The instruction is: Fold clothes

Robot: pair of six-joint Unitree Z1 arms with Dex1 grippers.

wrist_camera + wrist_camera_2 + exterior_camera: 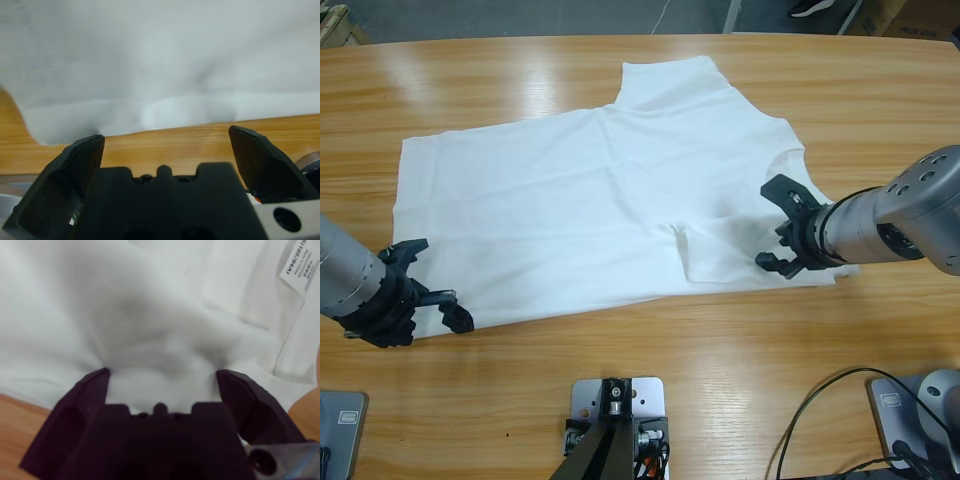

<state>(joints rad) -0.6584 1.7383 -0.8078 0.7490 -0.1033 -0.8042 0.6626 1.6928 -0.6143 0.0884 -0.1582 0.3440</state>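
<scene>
The clothes are one white T-shirt (590, 200) lying partly folded on the wooden table, one sleeve pointing to the far edge. My left gripper (435, 285) stands open at the shirt's near left corner. In the left wrist view the shirt's edge (160, 65) lies just ahead of the left gripper (167, 137), with bare wood between its jaws. My right gripper (770, 225) is open over the shirt's right end. In the right wrist view bunched white cloth (125, 315) fills the gap of the right gripper (162, 374), and a neck label (300, 270) shows at the upper right.
Bare table (720, 340) runs along the near side of the shirt and past its far edge. A black cable (820, 400) loops at the bottom right. Beyond the table's far rim are grey floor and a cardboard box (910, 15).
</scene>
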